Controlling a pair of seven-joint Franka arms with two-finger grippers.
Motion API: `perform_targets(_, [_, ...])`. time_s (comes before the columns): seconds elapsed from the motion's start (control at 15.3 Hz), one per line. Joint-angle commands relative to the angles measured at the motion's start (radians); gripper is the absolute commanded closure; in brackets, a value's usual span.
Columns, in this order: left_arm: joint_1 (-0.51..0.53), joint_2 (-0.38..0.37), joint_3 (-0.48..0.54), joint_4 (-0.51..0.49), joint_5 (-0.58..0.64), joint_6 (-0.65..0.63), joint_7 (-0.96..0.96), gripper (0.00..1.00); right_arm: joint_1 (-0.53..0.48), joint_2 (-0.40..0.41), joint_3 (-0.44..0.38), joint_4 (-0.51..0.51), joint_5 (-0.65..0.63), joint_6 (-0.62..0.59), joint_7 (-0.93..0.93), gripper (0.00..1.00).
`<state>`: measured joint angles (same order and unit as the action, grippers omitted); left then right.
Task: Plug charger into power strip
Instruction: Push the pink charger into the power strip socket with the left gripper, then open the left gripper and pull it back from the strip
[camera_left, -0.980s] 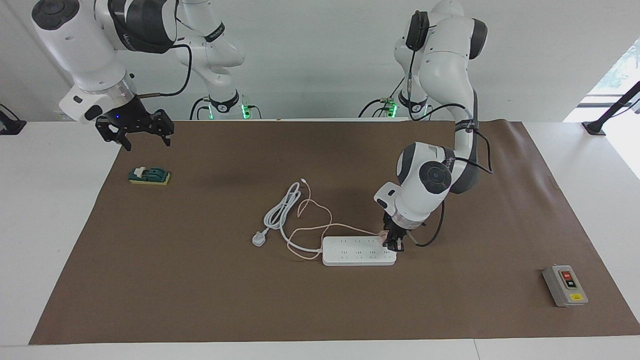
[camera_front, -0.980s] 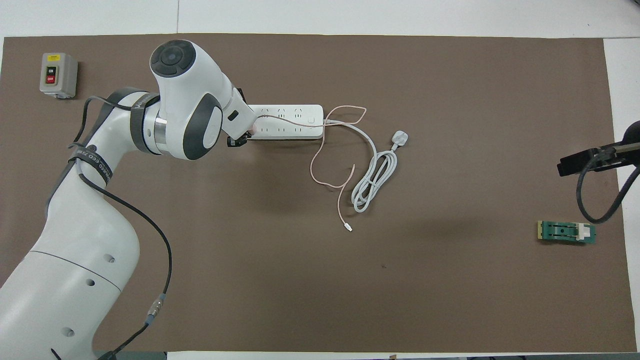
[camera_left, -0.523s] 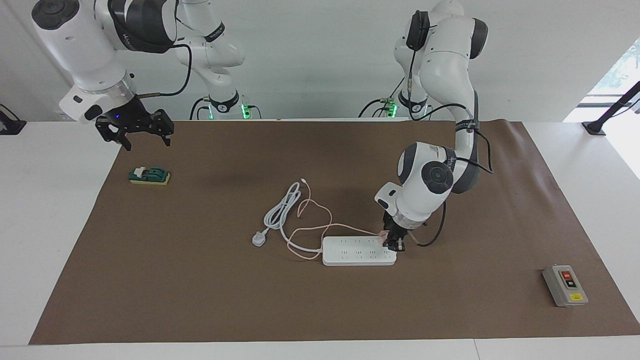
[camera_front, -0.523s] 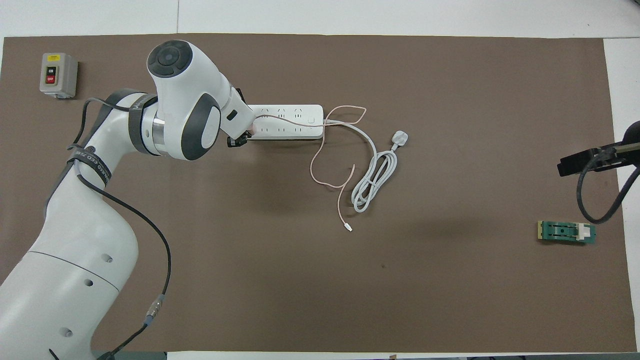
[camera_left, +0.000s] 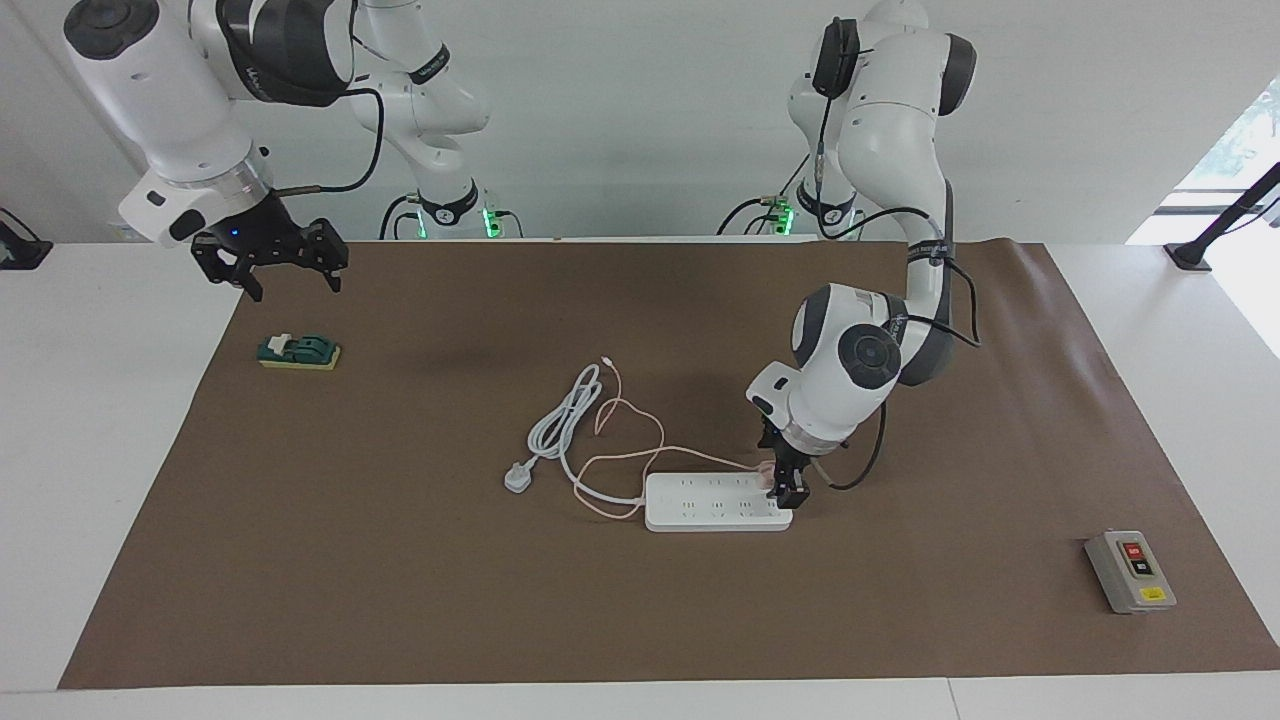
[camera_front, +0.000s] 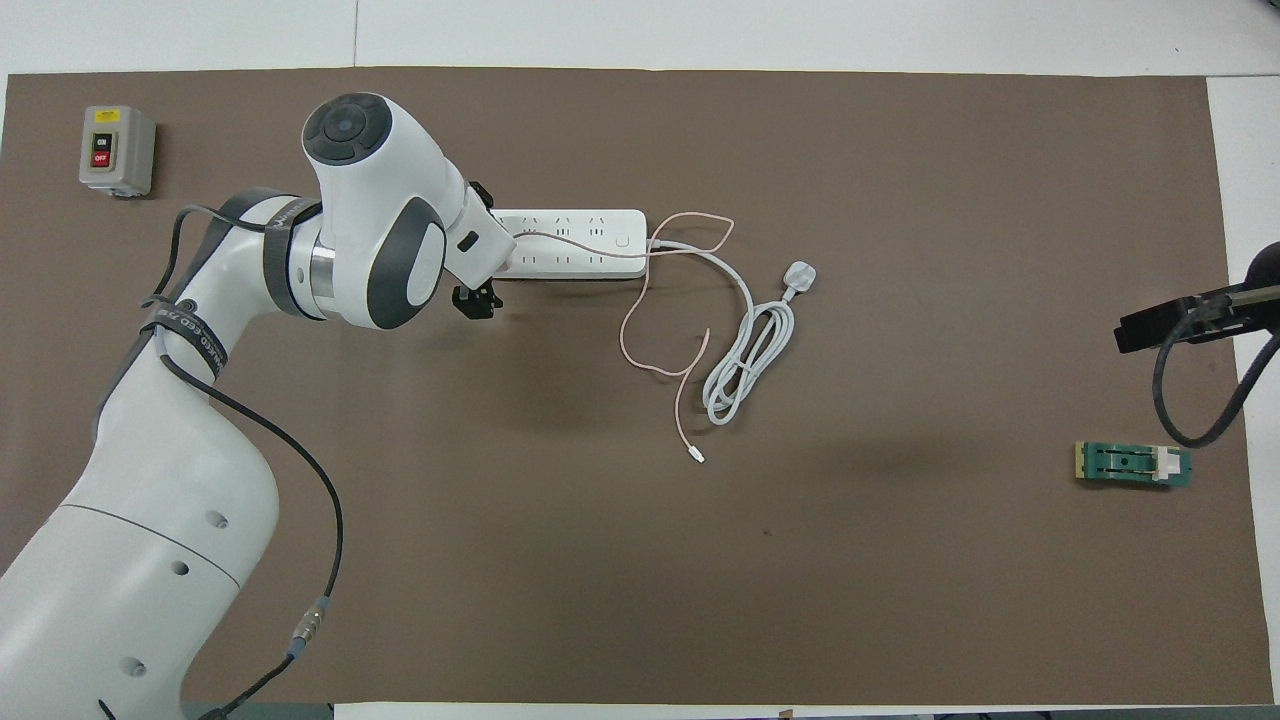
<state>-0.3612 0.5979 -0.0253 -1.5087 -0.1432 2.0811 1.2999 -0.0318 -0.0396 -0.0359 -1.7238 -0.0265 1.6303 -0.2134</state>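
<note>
The left gripper (camera_left: 785, 487) had just let go of the charger (camera_left: 767, 478), its jaws now spread, hovering over the power strip (camera_left: 716, 502) at the end toward the left arm. The charger sat on that end's socket, apparently plugged in. The right gripper (camera_left: 290, 272) waited, open, above the green block (camera_left: 298, 352).

Charger (camera_left: 768, 478) on power strip's (camera_left: 715, 502) end toward left arm

- Facing camera: high, across the bench (camera_left: 60, 450), looking back at both robots.
- Overhead camera: above the robots' end, looking steeply down.
- Both share the brown mat (camera_front: 900, 600).
</note>
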Motion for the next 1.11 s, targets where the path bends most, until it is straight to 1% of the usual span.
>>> perform_targets(0.0, [0.004, -0.026, -0.004, -0.033, -0.019, -0.006, -0.005, 0.0, -0.011, -0.022, 0.01, -0.023, -0.016, 0.006, -0.012, 0.0])
perform_targets(0.2, [0.008, -0.047, -0.004, -0.031, -0.055, -0.016, -0.011, 0.0, -0.011, -0.022, 0.01, -0.023, -0.016, 0.006, -0.012, 0.0])
perform_targets(0.39, [0.019, -0.067, -0.002, -0.013, -0.065, -0.067, -0.013, 0.0, -0.011, -0.022, 0.01, -0.023, -0.016, 0.005, -0.012, 0.0])
perform_targets(0.52, [0.019, -0.087, 0.001, -0.013, -0.065, -0.067, -0.014, 0.0, -0.011, -0.022, 0.01, -0.023, -0.016, 0.006, -0.012, 0.0])
perform_targets(0.65, [0.021, -0.124, 0.004, -0.019, -0.064, -0.076, -0.014, 0.0, -0.011, -0.022, 0.01, -0.023, -0.016, 0.006, -0.012, 0.0])
perform_targets(0.78, [0.031, -0.191, 0.004, -0.028, -0.065, -0.117, -0.028, 0.0, -0.013, -0.022, 0.01, -0.023, -0.016, 0.006, -0.012, 0.0])
perform_targets(0.85, [0.039, -0.217, 0.004, -0.024, -0.067, -0.16, -0.074, 0.0, -0.013, -0.023, 0.01, -0.023, -0.016, 0.005, -0.012, 0.0])
perform_targets(0.92, [0.047, -0.24, 0.004, -0.018, -0.067, -0.212, -0.135, 0.0, -0.011, -0.022, 0.01, -0.023, -0.016, 0.006, -0.012, 0.0])
perform_targets(1.05, [0.05, -0.323, 0.007, -0.016, -0.065, -0.318, -0.296, 0.0, -0.011, -0.023, 0.01, -0.023, -0.016, 0.006, -0.012, 0.0])
